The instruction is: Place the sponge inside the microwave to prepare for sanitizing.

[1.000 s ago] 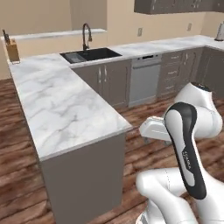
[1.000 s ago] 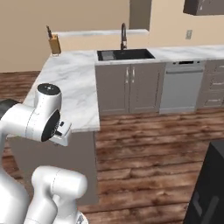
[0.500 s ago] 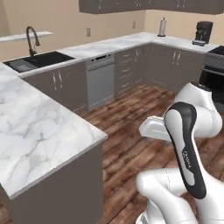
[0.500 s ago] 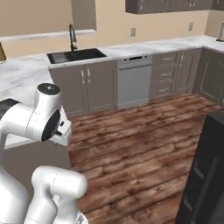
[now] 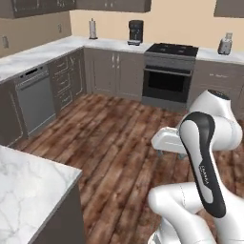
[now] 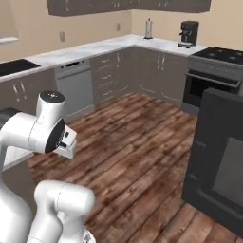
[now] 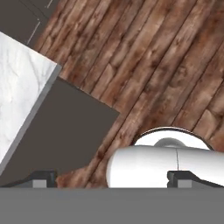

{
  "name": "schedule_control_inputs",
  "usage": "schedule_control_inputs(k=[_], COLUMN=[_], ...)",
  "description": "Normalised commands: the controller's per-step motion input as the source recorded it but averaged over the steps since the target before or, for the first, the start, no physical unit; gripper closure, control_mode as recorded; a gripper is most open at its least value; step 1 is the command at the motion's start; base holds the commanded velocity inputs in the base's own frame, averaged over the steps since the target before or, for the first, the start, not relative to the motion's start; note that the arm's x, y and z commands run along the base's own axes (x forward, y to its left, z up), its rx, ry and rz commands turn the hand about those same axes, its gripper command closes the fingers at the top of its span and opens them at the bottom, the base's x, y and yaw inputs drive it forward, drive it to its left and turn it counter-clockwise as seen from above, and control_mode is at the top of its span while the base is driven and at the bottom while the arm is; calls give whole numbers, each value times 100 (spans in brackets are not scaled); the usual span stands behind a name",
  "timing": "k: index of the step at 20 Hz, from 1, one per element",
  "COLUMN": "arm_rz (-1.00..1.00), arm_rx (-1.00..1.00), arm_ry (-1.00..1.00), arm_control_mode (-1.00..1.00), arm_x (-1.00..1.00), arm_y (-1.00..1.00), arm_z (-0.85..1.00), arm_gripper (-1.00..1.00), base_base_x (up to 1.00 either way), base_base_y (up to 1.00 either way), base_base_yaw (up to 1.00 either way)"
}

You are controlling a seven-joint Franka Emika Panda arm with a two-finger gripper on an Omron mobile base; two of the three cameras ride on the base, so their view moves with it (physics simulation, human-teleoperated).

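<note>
The sponge is out of view; the microwave is close on the right. My gripper (image 7: 112, 178) points down at the wooden floor beside the corner of a marble-topped island. Its two dark fingertips (image 7: 43, 176) stand far apart at the bottom of the hand view, open, with nothing between them. In the base views the arm is folded close to the base, with the white hand (image 5: 167, 140) held low in front of it.
The marble island corner (image 5: 28, 190) lies at the lower left. A dark range (image 5: 169, 76), a coffee machine (image 5: 136, 29), a paper towel roll (image 5: 92, 28) and a dishwasher (image 5: 33, 102) line the far counters. The dark microwave (image 6: 218, 156) stands close on the right. Wooden floor (image 5: 109, 138) lies between.
The whole picture has swung: the base has turned right. The sink and long island counter slid off to the left and the range came into view. The arm keeps its folded pose, gripper still open.
</note>
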Motion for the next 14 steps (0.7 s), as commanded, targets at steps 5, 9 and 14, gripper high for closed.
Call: schedule_control_inputs(k=[5,9,14], arm_rz=[0,0,0], arm_rx=[0,0,0], arm_ry=[0,0,0], arm_control_mode=[100,100,100], arm_x=[0,0,0], arm_y=[0,0,0], arm_z=[0,0,0], arm_gripper=[-100,-100,-100], base_base_x=[42,61,72], base_base_y=[7,7,9], base_base_yaw=[-56,-27,-20])
